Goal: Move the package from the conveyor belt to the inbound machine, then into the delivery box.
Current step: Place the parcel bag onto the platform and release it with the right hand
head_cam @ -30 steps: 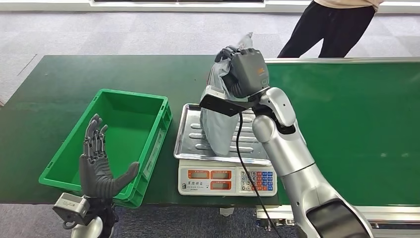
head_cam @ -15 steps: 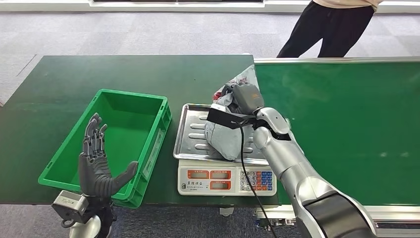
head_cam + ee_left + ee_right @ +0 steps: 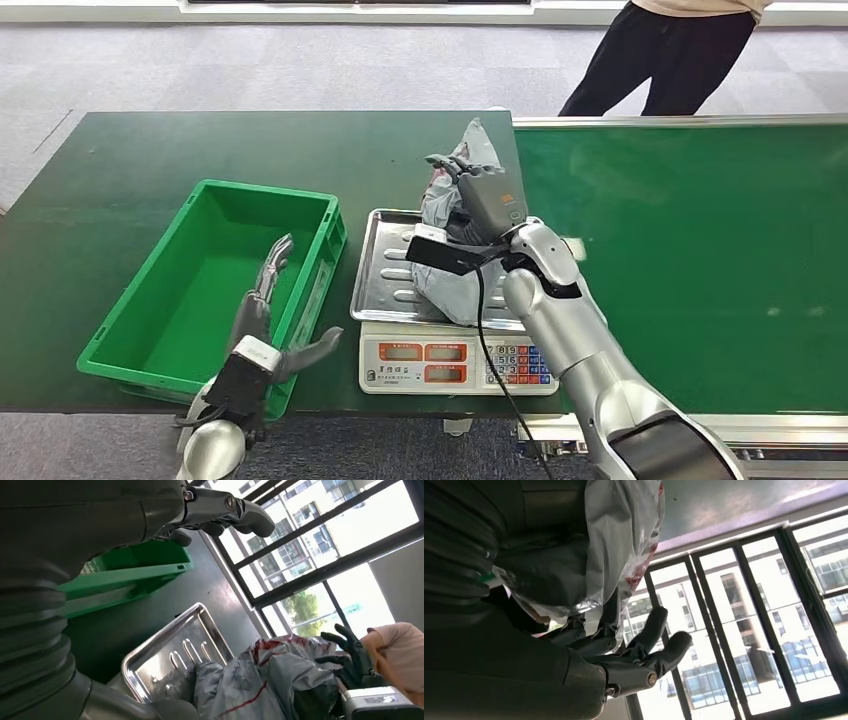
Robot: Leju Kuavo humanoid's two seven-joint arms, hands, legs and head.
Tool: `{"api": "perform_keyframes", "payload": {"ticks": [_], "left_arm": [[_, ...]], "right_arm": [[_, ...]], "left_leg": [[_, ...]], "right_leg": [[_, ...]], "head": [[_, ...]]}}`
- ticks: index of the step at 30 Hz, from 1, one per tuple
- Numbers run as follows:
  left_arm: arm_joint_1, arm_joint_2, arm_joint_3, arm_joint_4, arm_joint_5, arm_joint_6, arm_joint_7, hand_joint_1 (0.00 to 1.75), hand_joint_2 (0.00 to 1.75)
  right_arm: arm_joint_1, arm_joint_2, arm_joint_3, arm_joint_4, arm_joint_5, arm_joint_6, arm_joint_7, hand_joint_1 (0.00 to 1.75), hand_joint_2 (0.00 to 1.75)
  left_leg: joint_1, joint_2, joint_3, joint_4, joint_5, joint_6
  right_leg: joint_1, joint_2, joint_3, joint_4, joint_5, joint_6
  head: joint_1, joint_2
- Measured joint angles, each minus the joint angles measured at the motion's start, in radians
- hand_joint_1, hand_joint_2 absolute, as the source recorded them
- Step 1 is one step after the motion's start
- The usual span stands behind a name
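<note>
Package (image 3: 452,262) is resting on the scale tray (image 3: 385,270), right hand (image 3: 482,192) loosening its fingers around it; left hand (image 3: 268,320), spread empty, is nearing; transfer into green box (image 3: 210,270) likely follows.

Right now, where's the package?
In the head view the package sits on the scale's steel tray, right of the green bin, with the right hand against its upper part.

Person (image 3: 665,55) beyond belt, windows (image 3: 744,630) behind
</note>
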Motion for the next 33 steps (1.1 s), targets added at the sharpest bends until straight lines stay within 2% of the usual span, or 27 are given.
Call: {"api": "perform_keyframes", "payload": {"ticks": [7,10,16,24,29,33], "left_arm": [[-0.042,-0.009,-0.037,0.059,-0.013,0.005,0.012,0.0,1.75],[-0.065,-0.014,-0.052,0.08,-0.041,-0.012,0.045,0.0,1.75],[-0.227,-0.043,-0.094,0.233,-0.126,-0.007,0.149,0.0,1.75],[-0.425,-0.113,-0.124,0.48,-0.212,0.065,0.219,0.0,1.75],[-0.534,-0.176,-0.16,0.636,-0.241,0.119,0.257,0.0,1.75],[-0.595,-0.208,-0.214,0.715,-0.211,0.149,0.292,0.0,1.75]], "right_arm": [[0.055,-0.007,0.0,-0.133,0.004,0.006,0.01,0.0,1.75],[0.072,-0.013,0.0,-0.169,0.0,-0.009,0.007,0.0,1.75],[0.183,-0.048,-0.025,-0.33,-0.085,-0.04,-0.007,0.0,1.75],[0.341,-0.07,-0.078,-0.475,-0.186,-0.066,-0.035,0.0,1.75],[0.392,-0.073,-0.094,-0.56,-0.241,-0.14,-0.087,0.0,1.75],[0.41,-0.077,-0.109,-0.628,-0.28,-0.19,-0.118,0.0,1.75]], "left_leg": [[0.0,0.001,0.0,0.0,0.0,0.0],[0.0,0.0,0.0,0.0,0.0,0.0],[0.0,-0.001,-0.001,0.001,0.0,0.001],[0.0,-0.001,-0.002,0.002,0.0,0.001],[0.0,-0.001,-0.003,0.003,0.0,0.001],[0.0,0.0,-0.003,0.003,0.0,0.001]], "right_leg": [[0.0,0.002,-0.001,0.0,0.0,0.0],[0.0,0.001,-0.002,0.0,0.0,0.0],[0.0,-0.001,-0.001,0.0,0.001,0.001],[0.0,-0.001,-0.002,0.0,0.002,0.001],[0.0,-0.001,-0.002,0.0,0.002,0.001],[0.0,0.001,-0.003,0.0,0.002,0.001]], "head": [[0.0,0.0],[0.0,0.0],[0.0,0.0],[0.0,0.0],[0.0,0.0],[0.0,0.0]]}}
